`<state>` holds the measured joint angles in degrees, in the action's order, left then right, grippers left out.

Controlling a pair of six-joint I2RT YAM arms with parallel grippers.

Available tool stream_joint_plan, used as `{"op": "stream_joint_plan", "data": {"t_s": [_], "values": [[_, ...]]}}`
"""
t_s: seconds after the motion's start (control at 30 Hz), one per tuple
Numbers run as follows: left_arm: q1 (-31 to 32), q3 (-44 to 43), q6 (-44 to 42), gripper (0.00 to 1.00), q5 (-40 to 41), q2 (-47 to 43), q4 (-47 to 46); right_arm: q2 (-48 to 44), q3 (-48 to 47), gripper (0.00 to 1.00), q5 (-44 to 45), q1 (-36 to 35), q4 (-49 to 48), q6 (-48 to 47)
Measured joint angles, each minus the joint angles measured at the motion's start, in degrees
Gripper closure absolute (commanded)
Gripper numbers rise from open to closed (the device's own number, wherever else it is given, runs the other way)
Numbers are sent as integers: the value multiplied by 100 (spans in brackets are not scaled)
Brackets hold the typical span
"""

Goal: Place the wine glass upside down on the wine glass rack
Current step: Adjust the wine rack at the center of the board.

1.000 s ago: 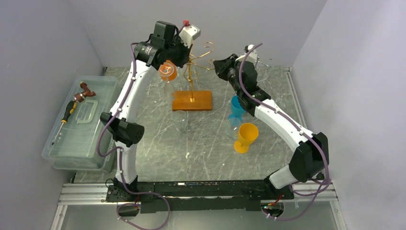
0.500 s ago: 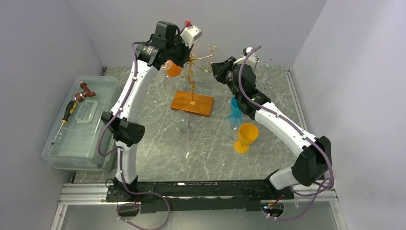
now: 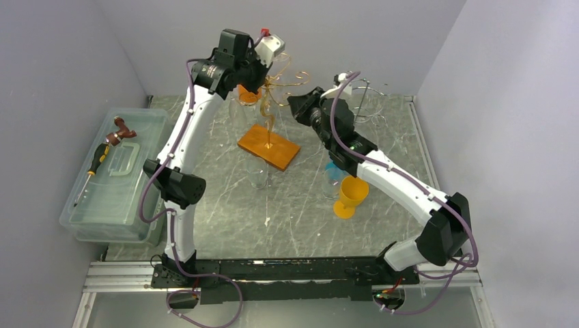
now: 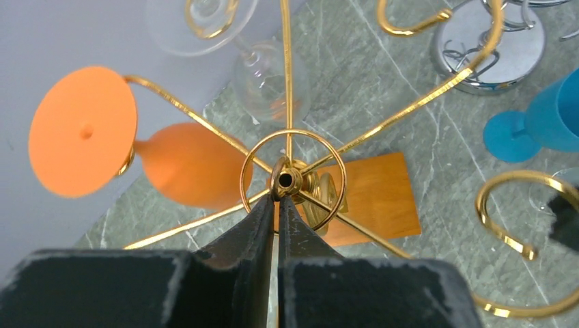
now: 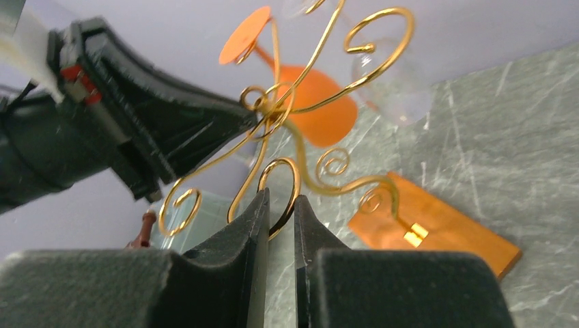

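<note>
Orange plastic wine glass (image 4: 191,164) hangs upside down on the gold wire rack (image 4: 375,198), which the left gripper (image 4: 276,201) and right gripper (image 5: 280,198) both pinch tight, likely to steady it.

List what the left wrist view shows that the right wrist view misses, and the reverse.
Only left wrist: the blue glass and the silver stand. Only right wrist: the right gripper closed on a rack hook, and the left gripper seen from outside, at the rack's top. Both: the gold rack, the orange glass hanging upside down on it, and its wooden base.
</note>
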<state>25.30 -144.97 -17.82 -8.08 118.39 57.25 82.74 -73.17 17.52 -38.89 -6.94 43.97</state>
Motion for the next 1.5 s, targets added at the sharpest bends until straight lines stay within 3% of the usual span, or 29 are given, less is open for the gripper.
{"op": "stream_joint_plan", "data": {"t_s": [0.27, 0.33, 0.4, 0.47, 0.53, 0.87, 1.07, 1.5], "values": [[-50, 153, -2, 88, 90, -48, -122, 83, 144, 100, -94, -291, -260, 20], [-50, 367, -4, 82, 90, -166, -247, 70, 173, 100, -96, -293, -291, 20], [-50, 520, -15, 67, 98, -243, -358, 61, 177, 100, -96, -293, -293, 20], [-46, 614, -72, 52, 157, -269, -439, 52, 177, 93, -101, -293, -278, 4], [-57, 614, -85, 45, 280, -273, -514, 46, 173, 88, -109, -275, -258, -2], [-72, 638, -96, 30, 354, -378, -599, -28, 68, 60, -468, -365, 39, -304], [-57, 990, -103, 30, 289, -798, -734, -35, -127, 49, -702, -472, 479, -522], [-57, 1539, -149, 37, 188, -1161, -890, -59, -409, 51, -741, -286, 1060, -715]]}}
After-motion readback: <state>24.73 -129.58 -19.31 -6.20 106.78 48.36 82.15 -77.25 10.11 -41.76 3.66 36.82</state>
